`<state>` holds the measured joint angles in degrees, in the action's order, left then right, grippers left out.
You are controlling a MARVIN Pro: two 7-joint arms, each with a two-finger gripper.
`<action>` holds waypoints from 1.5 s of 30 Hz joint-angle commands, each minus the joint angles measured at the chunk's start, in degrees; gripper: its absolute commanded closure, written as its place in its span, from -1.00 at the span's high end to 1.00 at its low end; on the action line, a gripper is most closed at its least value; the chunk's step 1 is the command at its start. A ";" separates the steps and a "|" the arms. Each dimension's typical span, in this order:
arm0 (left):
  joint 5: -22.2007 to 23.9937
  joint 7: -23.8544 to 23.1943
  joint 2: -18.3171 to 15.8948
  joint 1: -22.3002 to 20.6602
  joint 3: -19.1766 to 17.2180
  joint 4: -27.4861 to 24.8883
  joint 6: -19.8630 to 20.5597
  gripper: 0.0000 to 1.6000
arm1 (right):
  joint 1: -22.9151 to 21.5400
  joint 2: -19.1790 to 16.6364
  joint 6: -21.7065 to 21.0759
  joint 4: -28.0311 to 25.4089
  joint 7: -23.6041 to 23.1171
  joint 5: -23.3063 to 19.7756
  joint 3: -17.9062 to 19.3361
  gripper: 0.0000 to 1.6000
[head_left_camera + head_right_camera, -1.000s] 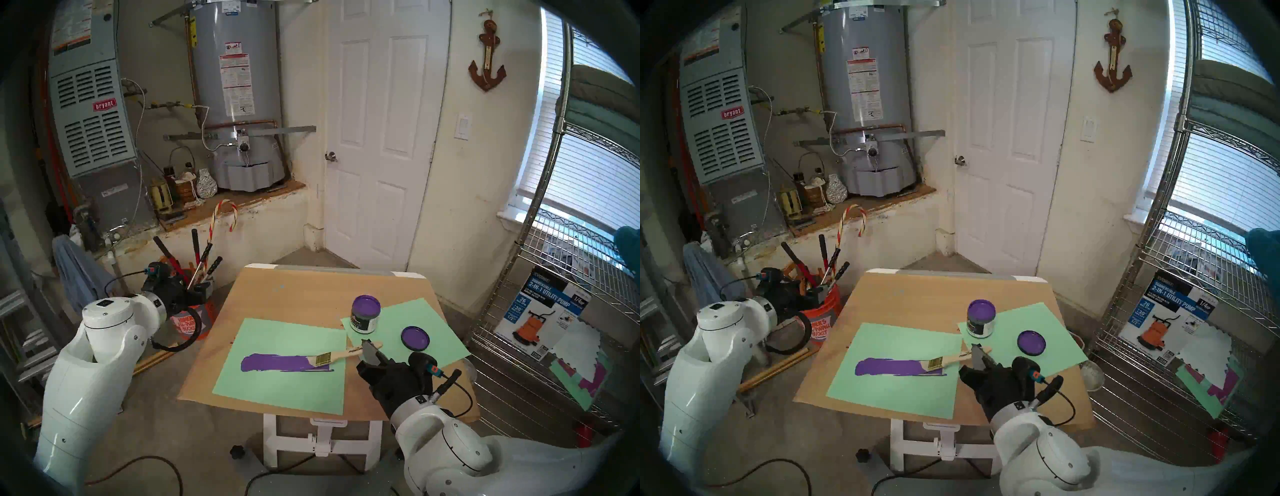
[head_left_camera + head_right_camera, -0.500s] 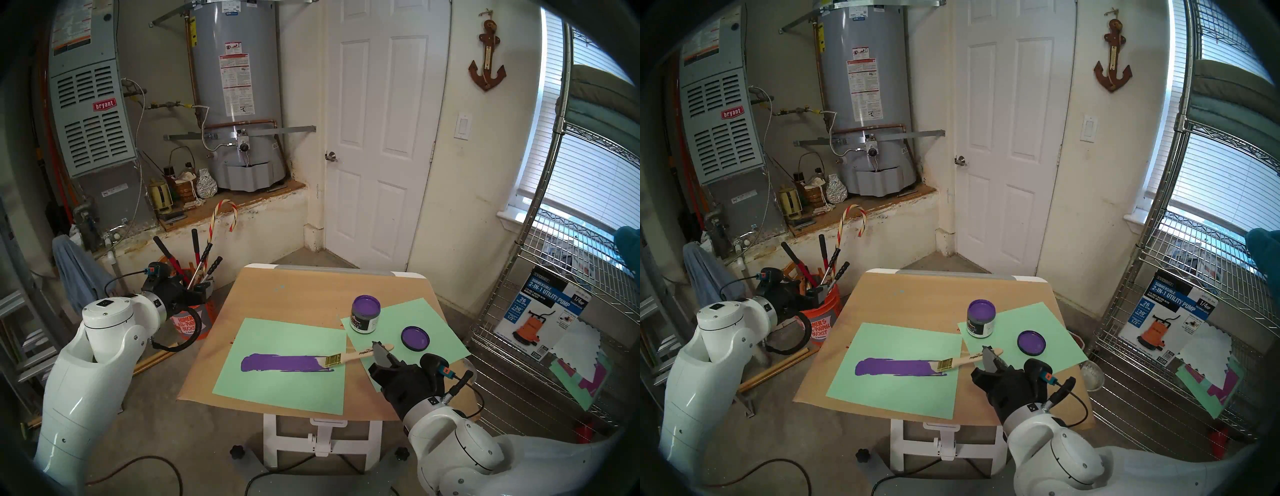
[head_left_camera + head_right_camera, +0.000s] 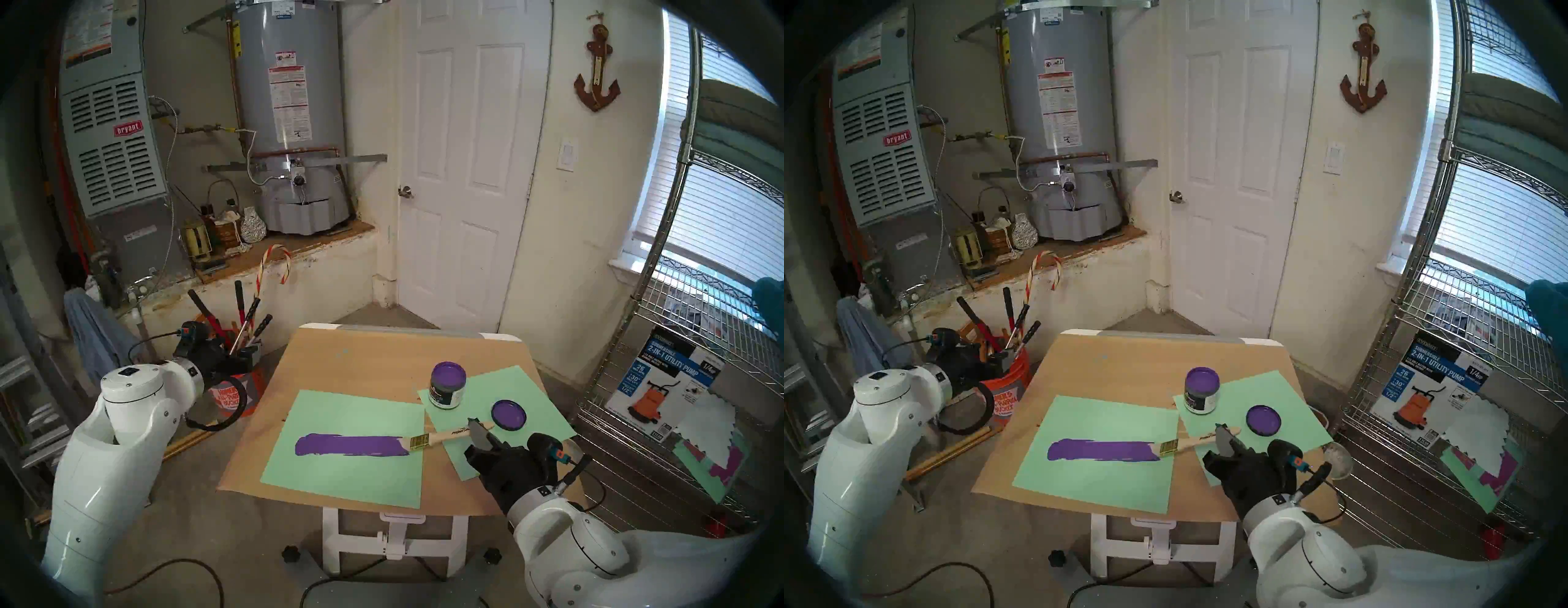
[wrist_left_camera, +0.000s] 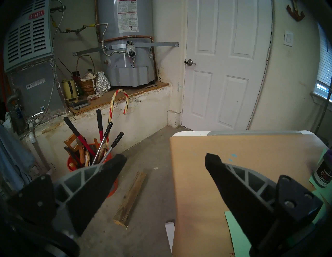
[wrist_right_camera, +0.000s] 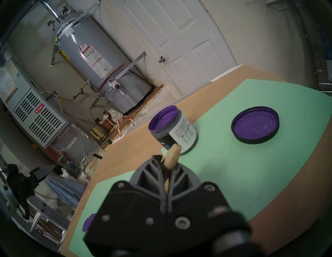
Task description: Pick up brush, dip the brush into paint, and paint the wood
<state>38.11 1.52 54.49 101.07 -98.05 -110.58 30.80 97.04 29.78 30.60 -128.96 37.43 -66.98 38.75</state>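
Observation:
My right gripper (image 3: 477, 431) is shut on the pale handle of the brush (image 3: 445, 435). The brush slants down to the left, and its bristles touch the right end of the purple strip (image 3: 352, 445). The strip is a stroke of purple paint on a mint-green sheet (image 3: 339, 479). The open jar of purple paint (image 3: 448, 384) stands behind the brush. In the right wrist view the handle end (image 5: 173, 154) sticks out between the closed fingers (image 5: 152, 172), in front of the jar (image 5: 183, 132). My left gripper (image 4: 165, 157) is open and empty, off the table's left side.
The jar's lid (image 3: 508, 415) lies purple side up on a second green sheet (image 3: 534, 390), right of the jar. The table (image 3: 360, 356) is covered in brown paper. An orange bucket of tools (image 3: 231, 395) stands by my left arm. A wire shelf (image 3: 679, 382) stands at the right.
My right gripper has moved to the right with the brush, drawing the bristles along the purple strip to its right end. The left arm has not moved.

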 commanded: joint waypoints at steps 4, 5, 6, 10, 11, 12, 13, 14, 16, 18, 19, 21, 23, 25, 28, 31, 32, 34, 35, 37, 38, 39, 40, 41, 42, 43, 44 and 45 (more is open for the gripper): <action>0.11 0.11 -0.06 -0.27 -0.64 -0.98 -0.16 1.00 | 0.86 -2.85 1.98 -1.86 -0.70 -0.76 1.44 -1.00; 0.11 0.11 -0.06 -0.27 -0.64 -0.98 -0.16 1.00 | 1.00 -3.10 2.13 -2.02 -0.76 -0.84 1.55 -1.00; 0.11 0.11 -0.06 -0.27 -0.64 -0.97 -0.16 1.00 | 1.15 -3.37 2.31 -2.21 -0.79 -0.91 1.68 -1.00; 0.11 0.11 -0.06 -0.27 -0.64 -0.97 -0.16 1.00 | 1.56 -4.08 2.84 -2.62 -1.00 -1.04 2.01 -1.00; 0.11 0.11 -0.06 -0.27 -0.64 -0.98 -0.16 1.00 | 1.64 -4.21 2.92 -2.68 -1.06 -1.10 2.09 -1.00; 0.11 0.11 -0.06 -0.27 -0.64 -0.98 -0.16 1.00 | 1.70 -4.32 3.01 -2.69 -1.16 -1.18 2.17 -1.00; 0.11 0.11 -0.06 -0.27 -0.64 -0.98 -0.16 1.00 | 1.77 -4.47 3.09 -2.74 -1.25 -1.25 2.26 -1.00; 0.11 0.11 -0.06 -0.27 -0.64 -0.97 -0.16 1.00 | 1.90 -4.85 3.23 -3.10 -1.25 -1.32 2.40 -1.00; 0.11 0.11 -0.06 -0.27 -0.64 -0.97 -0.16 1.00 | 2.06 -5.23 3.39 -3.42 -1.43 -1.47 2.58 -1.00; 0.11 0.11 -0.06 -0.27 -0.64 -0.97 -0.16 1.00 | 2.11 -5.37 3.49 -3.44 -1.88 -1.70 2.71 -1.00; 0.11 0.11 -0.06 -0.27 -0.64 -0.97 -0.16 1.00 | 2.11 -5.41 3.50 -3.50 -1.98 -1.79 2.78 -1.00; 0.11 0.11 -0.06 -0.27 -0.64 -0.97 -0.16 1.00 | 2.08 -5.50 3.68 -3.69 -2.43 -2.26 3.00 -1.00; 0.11 0.10 -0.06 -0.28 -0.63 -0.96 -0.17 1.00 | 2.13 -5.97 3.93 -4.46 -2.93 -3.17 3.43 -1.00; 0.10 0.10 -0.07 -0.28 -0.62 -0.96 -0.17 1.00 | 2.26 -6.43 4.23 -5.21 -3.44 -3.79 3.74 -1.00; 0.10 0.09 -0.07 -0.29 -0.62 -0.95 -0.17 1.00 | 2.42 -7.16 4.67 -6.51 -3.72 -4.65 4.25 -1.00; 0.10 0.09 -0.07 -0.29 -0.61 -0.94 -0.18 1.00 | 2.56 -7.90 5.09 -7.94 -4.03 -5.39 4.76 -1.00; 0.10 0.09 -0.07 -0.29 -0.61 -0.94 -0.18 1.00 | 2.60 -8.10 5.16 -8.25 -4.11 -5.61 4.87 -1.00; 0.10 0.09 -0.07 -0.29 -0.62 -0.95 -0.17 1.00 | 2.70 -8.43 5.38 -8.55 -4.43 -5.92 5.06 -1.00; 0.10 0.09 -0.07 -0.29 -0.62 -0.95 -0.17 1.00 | 2.73 -8.56 5.45 -8.70 -4.59 -6.03 5.14 -1.00; 0.10 0.10 -0.07 -0.28 -0.62 -0.95 -0.17 1.00 | 2.77 -8.73 5.51 -8.92 -4.75 -6.19 5.23 -1.00; 0.10 0.10 -0.07 -0.28 -0.63 -0.96 -0.17 1.00 | 2.80 -8.83 5.56 -9.01 -4.85 -6.31 5.28 -1.00; 0.10 0.10 -0.07 -0.28 -0.63 -0.96 -0.17 1.00 | 2.83 -8.94 5.62 -9.19 -5.00 -6.44 5.33 -1.00; 0.10 0.10 -0.07 -0.28 -0.63 -0.96 -0.17 1.00 | 2.85 -9.02 5.63 -9.35 -5.01 -6.54 5.38 -1.00; 0.10 0.10 -0.07 -0.28 -0.63 -0.96 -0.17 1.00 | 2.86 -9.03 5.70 -9.42 -5.26 -6.79 5.42 -1.00; 0.10 0.10 -0.07 -0.28 -0.63 -0.96 -0.17 1.00 | 2.88 -9.01 5.79 -9.44 -5.53 -7.12 5.46 -1.00; 0.10 0.10 -0.07 -0.28 -0.63 -0.96 -0.17 1.00 | 2.86 -8.88 5.89 -9.57 -5.66 -7.39 5.51 -1.00; 0.10 0.10 -0.07 -0.28 -0.63 -0.96 -0.17 1.00 | 2.85 -8.79 5.96 -9.71 -5.79 -7.61 5.55 -1.00; 0.10 0.10 -0.07 -0.28 -0.62 -0.95 -0.17 1.00 | 2.87 -8.51 6.22 -9.79 -6.13 -8.06 5.58 -1.00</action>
<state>38.11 1.51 54.49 101.07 -98.05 -110.57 30.80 100.13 21.14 35.67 -136.65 32.80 -74.35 43.80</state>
